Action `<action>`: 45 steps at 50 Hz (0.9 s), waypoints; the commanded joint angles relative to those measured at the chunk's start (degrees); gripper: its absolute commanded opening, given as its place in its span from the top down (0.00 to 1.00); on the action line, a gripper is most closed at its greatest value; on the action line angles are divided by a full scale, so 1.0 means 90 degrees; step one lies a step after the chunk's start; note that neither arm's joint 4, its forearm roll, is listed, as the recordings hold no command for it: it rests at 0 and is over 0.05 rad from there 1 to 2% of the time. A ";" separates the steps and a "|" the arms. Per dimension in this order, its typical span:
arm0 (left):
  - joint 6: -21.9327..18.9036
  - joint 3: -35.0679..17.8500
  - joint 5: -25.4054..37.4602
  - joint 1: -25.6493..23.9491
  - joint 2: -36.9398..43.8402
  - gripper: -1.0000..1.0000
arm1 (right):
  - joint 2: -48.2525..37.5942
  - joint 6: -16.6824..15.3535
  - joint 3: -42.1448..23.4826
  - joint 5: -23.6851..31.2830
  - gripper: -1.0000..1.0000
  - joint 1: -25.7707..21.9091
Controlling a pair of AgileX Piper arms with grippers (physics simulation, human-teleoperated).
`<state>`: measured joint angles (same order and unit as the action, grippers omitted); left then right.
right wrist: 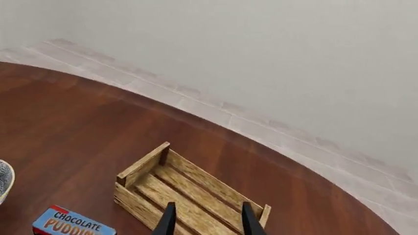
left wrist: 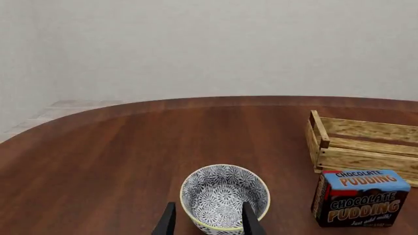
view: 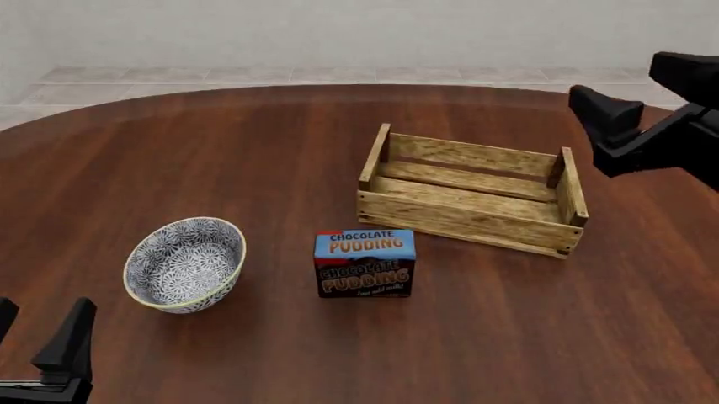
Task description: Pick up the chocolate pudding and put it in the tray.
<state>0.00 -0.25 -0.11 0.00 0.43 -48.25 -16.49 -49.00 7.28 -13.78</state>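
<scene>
**A:** ok so where was everything at this point? going near to far.

**B:** nearest was the left gripper (view: pixel 39 349), down at the near-left corner of the table (view: pixel 135 151). Its fingers were spread with nothing between them, hanging just on the near side of the bowl (view: pixel 185 263). The bowl sat on the left, blue-white pattern, nothing inside it as far as the left wrist view showed.

**A:** and the pudding?

**B:** the chocolate pudding (view: pixel 364 263) stood upright on the table around the middle, right of the bowl and clear of it, label facing the near side. Just beyond it and a bit to the right was the tray (view: pixel 472 220), the wooden slat crate, sitting at a slight angle. Near each other but not touching. Tray looked bare inside.

**A:** right arm?

**B:** right gripper (view: pixel 646 101) was up in the air at the far right, past the tray's right end. Fingers apart, holding nothing; its wrist view looked down onto the tray.

**A:** so nothing started really?

**B:** I'd say it was right at the beginning, reach not yet made. Neither arm was near the box. My guess is the next move needed one gripper brought over the pudding, fingers lined up across its narrow sides, lowered, then closed. After that it's a short hop to the tray.
</scene>
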 commanded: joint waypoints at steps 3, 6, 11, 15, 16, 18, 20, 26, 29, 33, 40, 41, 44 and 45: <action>0.0000 0.0000 0.0000 0.0000 0.0000 0.00 | -0.0979 0.0098 -0.0648 -0.0199 0.00 -0.0471; 0.0000 0.0000 0.0000 -0.0001 0.0000 0.00 | -0.1176 0.0082 -0.0708 -0.0263 0.00 -0.0649; -0.0001 0.0000 0.0000 -0.0001 0.0000 0.00 | -0.1436 0.0018 -0.0829 -0.0326 0.00 -0.0860; 0.0000 0.0000 0.0000 0.0000 0.0000 0.00 | -0.1624 -0.0060 -0.0919 -0.0331 0.00 -0.1021; -0.0001 0.0000 0.0000 -0.0001 0.0001 0.00 | -0.1670 -0.0106 -0.0946 -0.0325 0.00 -0.1093; 0.0000 0.0000 0.0000 0.0000 0.0001 0.00 | -0.1773 -0.0177 -0.1008 -0.0330 0.00 -0.1148; 0.0001 0.0000 0.0000 -0.0001 0.0002 0.00 | -0.1866 -0.0230 -0.1091 -0.0292 0.00 -0.1255; -0.0002 0.0000 0.0000 0.0001 0.0000 0.00 | -0.2113 -0.0272 -0.1378 -0.0103 0.00 -0.1536; 0.0000 0.0000 0.0000 0.0000 0.0000 0.00 | -0.2189 -0.0502 -0.1449 -0.0065 0.00 -0.1703; 0.0000 0.0000 0.0000 0.0000 0.0000 0.00 | -0.2342 -0.0606 -0.1639 0.0064 0.00 -0.1858; 0.0001 0.0000 0.0000 -0.0001 0.0001 0.00 | -0.2496 -0.0813 -0.1893 0.0250 0.00 -0.2102; 0.0000 0.0000 0.0000 -0.0001 0.0000 0.00 | -0.2526 -0.0789 -0.1951 0.0301 0.00 -0.2128; 0.0000 0.0000 0.0000 0.0001 0.0000 0.00 | -0.2623 -0.0803 -0.2088 0.0438 0.00 -0.2256; 0.0001 0.0000 0.0000 0.0000 0.0000 0.00 | -0.2668 -0.0838 -0.2123 0.0464 0.00 -0.2275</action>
<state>0.00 -0.25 -0.11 0.00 0.43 -69.45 -22.24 -64.59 8.84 -31.03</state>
